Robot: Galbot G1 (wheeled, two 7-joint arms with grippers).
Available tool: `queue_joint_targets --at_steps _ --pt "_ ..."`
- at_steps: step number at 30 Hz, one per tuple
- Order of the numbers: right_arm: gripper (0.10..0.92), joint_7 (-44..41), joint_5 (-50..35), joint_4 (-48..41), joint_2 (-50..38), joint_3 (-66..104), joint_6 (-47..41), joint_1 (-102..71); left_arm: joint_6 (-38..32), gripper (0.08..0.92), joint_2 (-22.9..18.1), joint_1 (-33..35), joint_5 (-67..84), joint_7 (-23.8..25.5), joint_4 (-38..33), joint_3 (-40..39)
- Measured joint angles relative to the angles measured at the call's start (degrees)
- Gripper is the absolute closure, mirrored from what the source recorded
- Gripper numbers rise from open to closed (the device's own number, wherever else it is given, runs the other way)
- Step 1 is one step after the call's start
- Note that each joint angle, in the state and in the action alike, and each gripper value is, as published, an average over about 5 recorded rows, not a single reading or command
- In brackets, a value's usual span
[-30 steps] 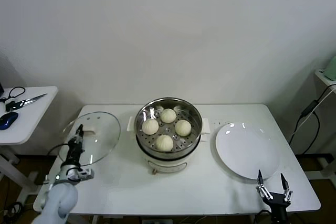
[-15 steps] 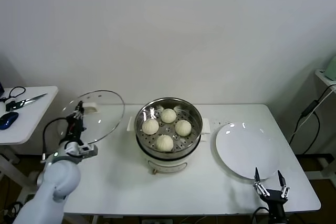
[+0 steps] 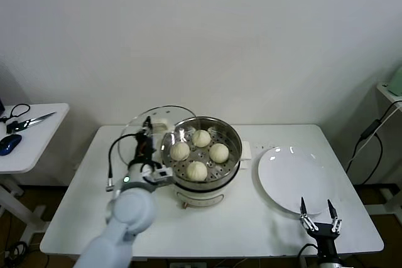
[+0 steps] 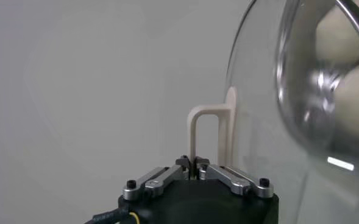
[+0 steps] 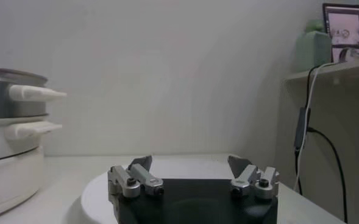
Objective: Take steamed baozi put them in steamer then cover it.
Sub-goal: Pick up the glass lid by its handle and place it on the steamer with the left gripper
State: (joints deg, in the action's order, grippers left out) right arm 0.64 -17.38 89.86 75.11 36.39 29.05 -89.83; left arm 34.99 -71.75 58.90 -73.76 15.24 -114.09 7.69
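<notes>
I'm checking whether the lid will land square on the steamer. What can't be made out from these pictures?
- Lid near edge: head view, hidden behind the left gripper and arm.
- Gap between lid and steamer rim: head view, they overlap; left wrist view shows the rim behind the glass.
- Buns in left wrist view: blurred through the glass.
- Right gripper, near the plate: its arm is cut off by the head view's bottom edge.

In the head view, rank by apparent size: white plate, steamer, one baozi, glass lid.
1. Steamer and white plate: look alike, unranked.
2. Glass lid: tilted and partly hidden, so unsure.
3. Baozi: clearly smallest.
</notes>
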Motion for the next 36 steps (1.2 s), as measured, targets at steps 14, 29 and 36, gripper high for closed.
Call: queue_joint_targets --at_steps 14,29,36 --pt "0.203 0.3 0.1 -0.4 0.2 -0.4 0.8 0.3 2.2 0.862 -15.3 -2.2 -16.1 1.9 5.8 -8.1" --pt "0.203 0.8 -0.1 -1.4 0.3 -0.6 1.7 0.2 2.2 0.862 -20.4 -0.9 -24.4 0.1 13.1 -8.8" --pt "0.203 0.9 -0.3 -1.7 0.1 -0.7 2.1 0.1 2.4 0.862 -20.4 -0.5 -25.7 -0.7 15.1 -9.1"
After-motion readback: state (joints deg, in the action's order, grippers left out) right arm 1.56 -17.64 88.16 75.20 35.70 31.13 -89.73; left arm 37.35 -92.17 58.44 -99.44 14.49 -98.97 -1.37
